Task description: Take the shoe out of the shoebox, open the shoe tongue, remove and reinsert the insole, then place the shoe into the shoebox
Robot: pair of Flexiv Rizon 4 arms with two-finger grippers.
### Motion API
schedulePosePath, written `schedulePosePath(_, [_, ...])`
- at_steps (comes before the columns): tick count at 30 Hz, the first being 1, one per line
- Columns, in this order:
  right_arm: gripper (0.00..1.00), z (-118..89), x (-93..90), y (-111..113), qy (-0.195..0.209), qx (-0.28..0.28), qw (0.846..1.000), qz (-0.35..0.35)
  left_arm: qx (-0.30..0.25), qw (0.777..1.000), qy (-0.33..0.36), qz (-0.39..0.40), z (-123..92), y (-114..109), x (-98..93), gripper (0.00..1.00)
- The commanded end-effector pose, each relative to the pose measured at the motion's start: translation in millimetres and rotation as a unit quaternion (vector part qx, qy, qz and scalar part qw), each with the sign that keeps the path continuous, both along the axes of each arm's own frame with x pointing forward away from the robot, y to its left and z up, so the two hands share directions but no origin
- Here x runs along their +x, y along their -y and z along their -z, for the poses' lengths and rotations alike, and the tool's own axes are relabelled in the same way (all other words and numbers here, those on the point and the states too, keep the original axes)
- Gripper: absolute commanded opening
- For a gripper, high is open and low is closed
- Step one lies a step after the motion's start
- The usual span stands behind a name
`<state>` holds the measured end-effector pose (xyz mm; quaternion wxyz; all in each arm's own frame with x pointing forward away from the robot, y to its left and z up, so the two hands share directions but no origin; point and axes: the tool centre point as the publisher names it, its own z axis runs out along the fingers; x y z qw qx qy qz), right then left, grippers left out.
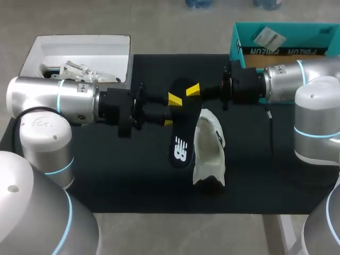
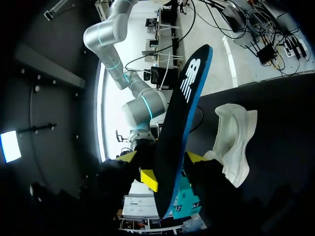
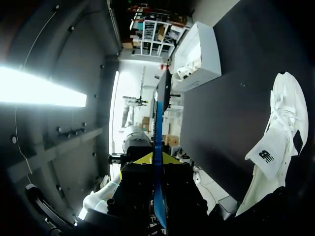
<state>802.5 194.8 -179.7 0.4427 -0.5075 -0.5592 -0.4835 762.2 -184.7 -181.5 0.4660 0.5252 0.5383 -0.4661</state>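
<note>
The left gripper point(image 1: 171, 110) and right gripper point(image 1: 191, 91) both clamp their fingers on the black insole point(image 1: 180, 146), held up over the middle of the surface point(image 1: 106, 175). The white shoe point(image 1: 210, 154) lies just beside it with its tongue open, out of the white shoebox point(image 1: 85, 38) at the far left corner. Judging by this, reinserting the insole and boxing the shoe remain.

White logo on black insole point(image 1: 180, 150), dark logo on shoe tongue point(image 3: 266, 156), lettering on teal box point(image 1: 281, 51)

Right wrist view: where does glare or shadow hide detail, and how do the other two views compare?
Right wrist view: a blown-out light strip, the right gripper dim in shadow. Left wrist view: bright backlight, the shoe evenly lit. Head view: even light, no glare on the insole.
</note>
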Motion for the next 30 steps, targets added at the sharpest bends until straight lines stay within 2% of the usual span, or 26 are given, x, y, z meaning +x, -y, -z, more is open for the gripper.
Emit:
schedulePosePath(1, [0.0, 0.7, 0.4, -1.8, 0.0, 0.0, 1.0, 0.001, -0.004, 1.0, 0.001, -0.003, 2.0, 0.6, -3.7, 0.0])
schedulePosePath(19, [0.0, 0.7, 0.4, -1.8, 0.0, 0.0, 1.0, 0.001, 0.0, 1.0, -0.004, -0.011, 4.3, 4.3, -10.2, 0.0])
schedulePosePath(20, [0.35, 0.7, 0.4, -1.8, 0.0, 0.0, 1.0, 0.001, 0.002, 1.0, -0.005, -0.013, 4.1, 3.9, -10.7, 0.0])
schedulePosePath(21, [1.0, 0.7, 0.4, -1.8, 0.0, 0.0, 1.0, 0.001, 0.003, 1.0, -0.009, -0.014, 4.1, 3.0, -11.7, 0.0])
schedulePosePath(26, [1.0, -1.5, -12.6, 42.9, 0.027, -0.039, 0.998, 0.029, 0.018, 0.999, -0.027, -0.021, 8.4, -3.7, -17.3, 0.0])
schedulePosePath(30, [1.0, -9.4, -27.7, 69.7, 0.066, -0.119, 0.991, 0.007, 0.025, 0.999, -0.036, -0.027, 9.1, -9.9, -21.0, 0.0])
